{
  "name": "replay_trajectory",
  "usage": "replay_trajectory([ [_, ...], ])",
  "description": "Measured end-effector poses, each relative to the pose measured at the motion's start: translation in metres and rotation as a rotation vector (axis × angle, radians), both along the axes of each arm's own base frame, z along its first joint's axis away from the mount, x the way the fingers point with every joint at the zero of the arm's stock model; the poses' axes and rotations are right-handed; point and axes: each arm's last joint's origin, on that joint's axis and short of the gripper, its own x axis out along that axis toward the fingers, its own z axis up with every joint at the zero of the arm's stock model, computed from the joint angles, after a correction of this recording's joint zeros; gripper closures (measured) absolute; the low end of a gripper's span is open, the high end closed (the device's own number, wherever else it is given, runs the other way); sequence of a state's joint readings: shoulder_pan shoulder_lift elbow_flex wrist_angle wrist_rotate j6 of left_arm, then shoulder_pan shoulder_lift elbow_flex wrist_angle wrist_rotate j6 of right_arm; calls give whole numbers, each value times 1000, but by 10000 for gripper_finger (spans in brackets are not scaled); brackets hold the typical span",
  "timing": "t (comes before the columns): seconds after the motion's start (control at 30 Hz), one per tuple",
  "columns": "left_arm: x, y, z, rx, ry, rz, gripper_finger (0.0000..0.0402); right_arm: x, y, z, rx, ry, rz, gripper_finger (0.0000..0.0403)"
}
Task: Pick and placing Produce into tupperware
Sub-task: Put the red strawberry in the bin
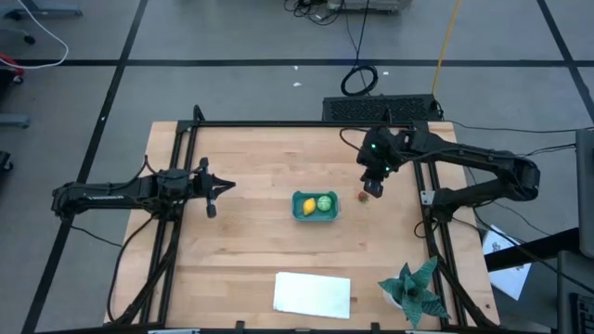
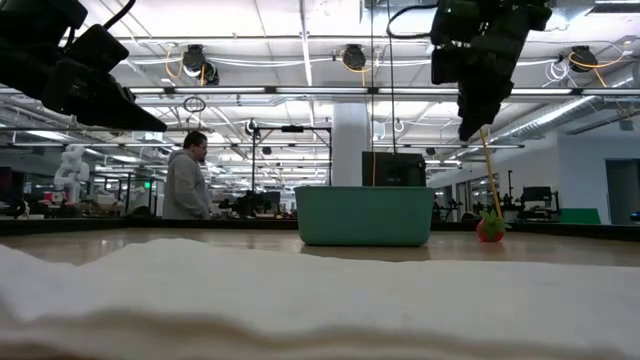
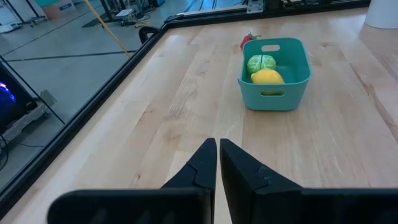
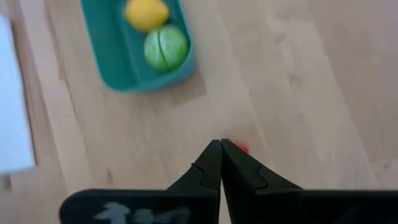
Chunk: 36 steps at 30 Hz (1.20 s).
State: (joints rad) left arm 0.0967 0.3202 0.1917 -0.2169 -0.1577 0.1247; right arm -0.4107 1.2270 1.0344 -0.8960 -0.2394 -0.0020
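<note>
The teal-green tupperware [image 1: 316,206] stands mid-table with the yellow lemon-like piece [image 1: 309,208] and the light green ball [image 1: 325,203] lying in it; they also show in the left wrist view [image 3: 267,76] [image 3: 261,63]. The small dark red piece [image 1: 364,196] rests on the wood just right of the tub, and its edge peeks out beside my right fingertips [image 4: 242,148]. My right gripper [image 1: 374,187] is shut and empty, well above the red piece [image 2: 490,228] in the low view [image 2: 470,128]. My left gripper [image 3: 218,145] is shut and empty, left of the tub [image 1: 220,189].
A flat white rectangle [image 1: 312,294] lies near the table's front edge and fills the low view's foreground [image 2: 300,300]. A spiky teal-green plant [image 1: 413,289] stands at the front right corner. Black frame rails [image 1: 278,123] run along the table's edges. A person [image 2: 187,178] stands far behind the table.
</note>
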Motion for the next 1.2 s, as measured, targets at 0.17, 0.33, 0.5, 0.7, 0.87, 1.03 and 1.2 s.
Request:
replay_trajectory([
  [0.17,0,0,0,-3,0,1,376,3,-1,-8,-6,52,68,403],
  [0.33,0,0,0,-3,1,1,376,5,2,-11,-67,60,245,403],
  [0.5,0,0,-1,-3,6,1,376,8,8,-11,-93,47,325,403],
  [0.7,0,0,-1,-3,6,1,376,8,10,-11,-111,48,372,403],
  [0.87,0,0,-1,-5,5,1,376,8,10,-11,-133,44,419,402],
  [1.03,0,0,-1,-6,7,1,376,4,11,-20,-119,69,424,374],
  [1.2,0,0,-1,-7,9,1,376,-2,13,-39,-98,111,433,323],
])
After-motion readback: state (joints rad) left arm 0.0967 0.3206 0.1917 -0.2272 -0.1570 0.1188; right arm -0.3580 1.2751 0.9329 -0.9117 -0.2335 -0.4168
